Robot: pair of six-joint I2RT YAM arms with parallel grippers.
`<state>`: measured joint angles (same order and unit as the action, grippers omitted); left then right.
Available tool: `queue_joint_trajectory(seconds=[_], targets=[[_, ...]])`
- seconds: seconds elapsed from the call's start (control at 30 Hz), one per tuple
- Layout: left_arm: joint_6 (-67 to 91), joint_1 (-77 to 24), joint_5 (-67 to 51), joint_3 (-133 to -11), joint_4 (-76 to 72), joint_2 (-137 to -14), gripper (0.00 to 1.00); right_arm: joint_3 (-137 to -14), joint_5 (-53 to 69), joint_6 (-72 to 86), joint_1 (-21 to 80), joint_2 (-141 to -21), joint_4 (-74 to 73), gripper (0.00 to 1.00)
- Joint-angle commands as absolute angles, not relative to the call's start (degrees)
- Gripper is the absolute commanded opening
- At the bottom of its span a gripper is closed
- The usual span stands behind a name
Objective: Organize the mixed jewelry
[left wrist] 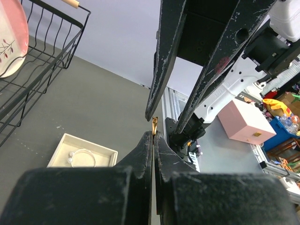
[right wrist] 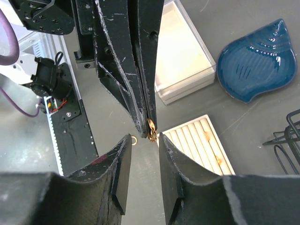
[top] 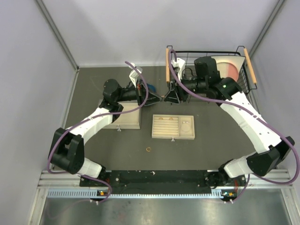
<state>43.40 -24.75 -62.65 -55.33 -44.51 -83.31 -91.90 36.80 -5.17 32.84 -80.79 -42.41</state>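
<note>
Nearest the arm bases: a loose gold ring (top: 148, 149) lies on the tabletop (top: 211, 150), just clear of the slotted tray (top: 161, 136).

Tray: a silver hoop (top: 186, 125) sits in the open compartment on the right arm's side. Small gold pieces (right wrist: 206, 136) sit in the slots.

Beyond the tray's far edge, up off the tabletop: the left end effector (left wrist: 153, 135) is clamped tight on a pinched gold ring (left wrist: 154, 125), which stands out past the tips. The right end effector (right wrist: 143, 140) meets it tip to tip with its jaws partly apart. The ring is at the mouth of the gap; contact cannot be told.

Farther back: blue dish (right wrist: 257, 61), wire basket (top: 211, 56).
</note>
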Motion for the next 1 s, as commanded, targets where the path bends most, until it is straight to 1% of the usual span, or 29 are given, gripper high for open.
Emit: queue_joint_trajectory(seconds=[0.0, 0.07, 0.17, 0.43, 0.53, 0.57, 0.67, 0.7, 0.8, 0.83, 0.87, 0.97], targets=[[42.6, -25.1, -63.7, -56.0, -45.6, -82.6, 0.0, -94.0, 38.9, -5.0, 32.8, -80.9, -41.3, 0.28], [42.5, -25.2, -63.7, -55.9, -45.5, -82.4, 0.0, -94.0, 39.1, -5.0, 32.8, -80.9, -41.2, 0.24], [42.4, -25.4, -63.6, -55.9, -45.3, -82.4, 0.0, -94.1, 39.1, -5.1, 32.8, -81.0, -41.1, 0.21], [42.2, -25.7, -63.5, -55.8, -45.1, -82.3, 0.0, -94.6, 39.5, -5.1, 32.8, -81.7, -41.0, 0.17], [42.1, -25.7, -63.6, -55.8, -45.0, -82.2, 0.0, -94.6, 39.6, -5.1, 32.8, -81.9, -41.0, 0.13], [42.0, -25.8, -63.6, -55.7, -44.9, -82.1, 0.0, -94.5, 39.6, -5.1, 32.8, -81.9, -41.1, 0.08], [41.9, -25.8, -63.3, -55.6, -44.9, -82.0, 0.0, -94.5, 40.0, -5.1, 32.8, -81.9, -41.0, 0.01], [42.0, -25.8, -63.3, -55.6, -45.0, -82.0, 0.0, -94.4, 40.0, -5.0, 32.8, -82.0, -41.0, 0.0], [41.6, -25.8, -62.3, -55.1, -45.1, -81.3, 0.0, -94.5, 38.6, -5.3, 32.8, -81.8, -41.1, 0.0], [39.9, -25.6, -62.0, -54.9, -43.3, -81.0, 0.05, -94.4, 36.3, -5.6, 32.8, -81.7, -41.5, 0.0], [38.5, -24.8, -60.2, -54.9, -40.9, -80.5, 0.18, -94.6, 35.0, -6.1, 32.8, -81.3, -41.7, 0.0], [34.1, -21.2, -58.1, -53.7, -35.0, -78.1, 0.32, -93.9, 30.3, -9.8, 32.8, -80.4, -42.7, 0.0]])
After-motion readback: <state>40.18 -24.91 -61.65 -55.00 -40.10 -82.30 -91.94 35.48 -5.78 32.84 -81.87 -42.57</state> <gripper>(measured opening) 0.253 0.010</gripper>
